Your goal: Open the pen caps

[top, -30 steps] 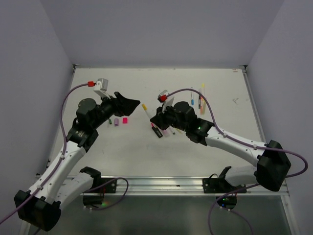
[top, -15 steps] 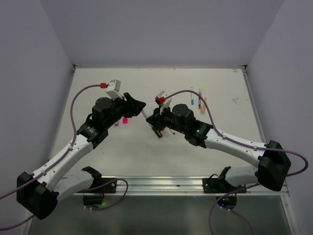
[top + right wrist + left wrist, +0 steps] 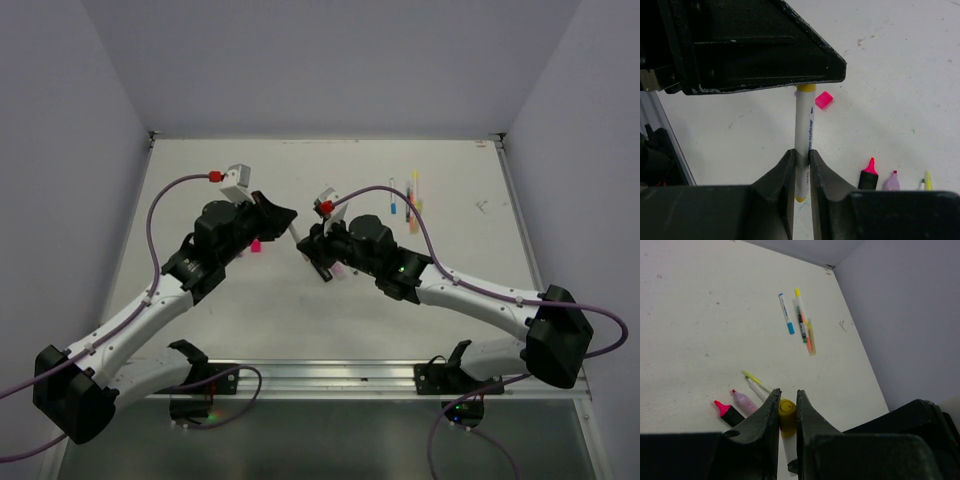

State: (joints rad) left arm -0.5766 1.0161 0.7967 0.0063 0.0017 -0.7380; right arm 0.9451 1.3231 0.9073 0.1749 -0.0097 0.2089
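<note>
Left pincer (image 3: 787, 399) shut on yellow cap (image 3: 787, 412) of white pen (image 3: 803, 125); right pincer (image 3: 801, 161) clamps pen's barrel, held above mid-bench (image 3: 330, 320). Pink cap (image 3: 256, 245) lies at pen's 9 o'clock; more pens (image 3: 410, 195) at bench's 1 o'clock.

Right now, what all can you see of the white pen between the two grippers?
The white pen is a slim plastic-looking barrel with small blue print and yellow at both ends. It is held above the table. The right gripper has its jaws shut on the barrel; the left gripper pinches its yellow cap, not yet off.
</note>
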